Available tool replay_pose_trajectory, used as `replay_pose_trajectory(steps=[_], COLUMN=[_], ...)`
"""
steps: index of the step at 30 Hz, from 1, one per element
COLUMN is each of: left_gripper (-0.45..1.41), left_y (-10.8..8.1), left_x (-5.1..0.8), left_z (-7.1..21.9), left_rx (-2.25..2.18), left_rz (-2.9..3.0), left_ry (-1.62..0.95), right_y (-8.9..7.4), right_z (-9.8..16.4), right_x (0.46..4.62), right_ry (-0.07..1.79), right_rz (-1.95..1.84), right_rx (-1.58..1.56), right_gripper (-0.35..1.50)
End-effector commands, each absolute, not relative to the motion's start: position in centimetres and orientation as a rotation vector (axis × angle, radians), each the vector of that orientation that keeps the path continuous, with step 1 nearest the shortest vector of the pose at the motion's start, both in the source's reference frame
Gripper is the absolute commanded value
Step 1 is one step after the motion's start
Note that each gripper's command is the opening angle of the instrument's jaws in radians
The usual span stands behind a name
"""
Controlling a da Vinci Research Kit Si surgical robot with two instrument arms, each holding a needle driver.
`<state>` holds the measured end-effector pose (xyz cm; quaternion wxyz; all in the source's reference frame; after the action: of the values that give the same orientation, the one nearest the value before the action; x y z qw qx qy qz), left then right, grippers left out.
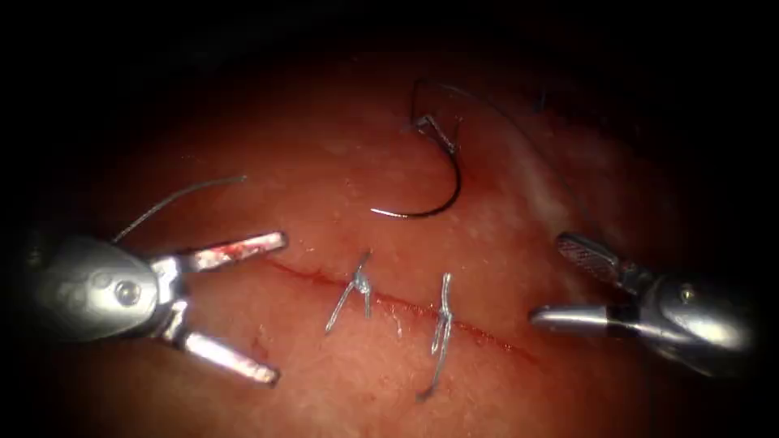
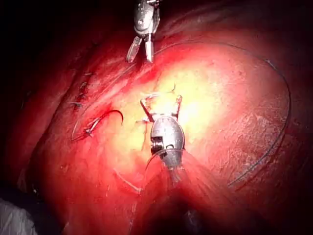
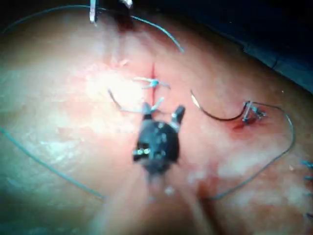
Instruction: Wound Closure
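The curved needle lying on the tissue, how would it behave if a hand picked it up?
The needle looks thin, smooth and stiff, so probably light but apt to slip or swivel. The thread at its end loops slackly, so it would likely trail limply.

the tissue (image 1: 243,195) is the surface that carries everything here, a reddish slab with a thin cut (image 1: 479,331) running across it from left to lower right, edged with red fluid (image 1: 300,272). two knotted stitches (image 1: 359,284) cross the cut side by side, their cut ends of thread (image 1: 430,381) lying flat on the tissue. the curved needle (image 1: 442,199) lies loose on the tissue above the cut, apart from both stitches, its tip pointing left. dark thread (image 1: 503,113) runs from its far end in a wide loop over the tissue. another strand (image 1: 174,199) lies at the left.
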<state>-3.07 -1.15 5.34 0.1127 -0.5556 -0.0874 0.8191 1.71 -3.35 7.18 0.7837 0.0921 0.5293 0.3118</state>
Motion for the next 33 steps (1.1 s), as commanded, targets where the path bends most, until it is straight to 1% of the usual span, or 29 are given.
replay_pose_trajectory(steps=[1, 7, 9, 13, 19, 27, 31, 33], left_gripper=[0.57, 0.51, 0.49, 0.39, 0.29, 0.24, 0.12, -0.03], left_y=[-1.22, -1.54, -1.58, -1.53, -1.47, -1.54, -1.50, -1.48], left_x=[-3.18, -3.55, -3.66, -3.83, -3.90, -3.95, -3.93, -3.91], left_z=[5.45, 5.76, 5.85, 6.00, 6.18, 6.26, 6.27, 6.27], left_rx=[-1.643, -1.647, -1.645, -1.628, -1.588, -1.586, -1.594, -1.601], left_rz=[2.422, 2.448, 2.443, 2.428, 2.413, 2.411, 2.405, 2.399], left_ry=[-0.261, -0.326, -0.334, -0.345, -0.298, -0.286, -0.285, -0.284], right_y=[-3.39, -3.45, -3.48, -3.54, -3.64, -3.65, -3.65, -3.66], right_z=[7.20, 7.14, 7.12, 7.09, 7.11, 7.12, 7.12, 7.13], right_x=[1.78, 1.76, 1.76, 1.76, 1.75, 1.75, 1.76, 1.76], right_ry=[1.144, 1.145, 1.145, 1.149, 1.150, 1.150, 1.150, 1.151], right_rz=[0.672, 0.670, 0.669, 0.668, 0.662, 0.661, 0.661, 0.660], right_rx=[0.201, 0.202, 0.203, 0.201, 0.195, 0.194, 0.193, 0.193], right_gripper=[1.26, 1.18, 1.18, 1.18, 1.16, 1.16, 1.16, 1.16])
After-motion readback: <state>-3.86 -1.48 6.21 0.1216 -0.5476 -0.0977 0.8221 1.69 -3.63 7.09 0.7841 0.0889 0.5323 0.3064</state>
